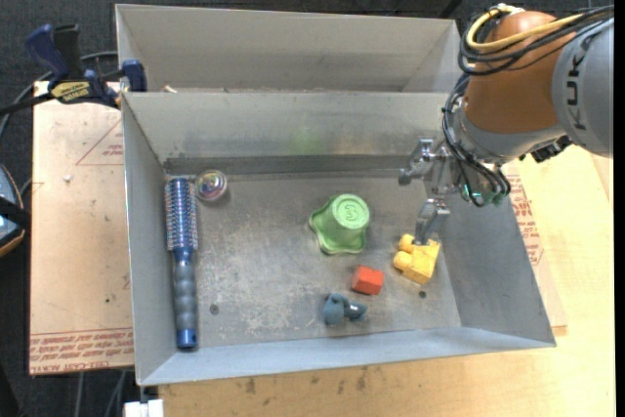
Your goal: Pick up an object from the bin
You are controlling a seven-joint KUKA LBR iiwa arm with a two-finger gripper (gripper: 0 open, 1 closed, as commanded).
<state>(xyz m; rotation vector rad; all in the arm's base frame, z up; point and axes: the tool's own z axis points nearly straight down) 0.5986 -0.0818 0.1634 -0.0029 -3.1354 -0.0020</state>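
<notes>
Camera view: the arm's fingers (428, 220) hang spread and empty over the right side of the grey bin (293, 127), one tip just above a yellow block (417, 261). A green cup (342, 223) lies to their left, an orange cube (367, 281) left of the block, and a blue brush (182, 259) far left.

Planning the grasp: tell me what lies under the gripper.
A yellow blocky toy lies beneath the gripper, right of the green cup. The gripper covers its top edge; contact cannot be told.
</notes>
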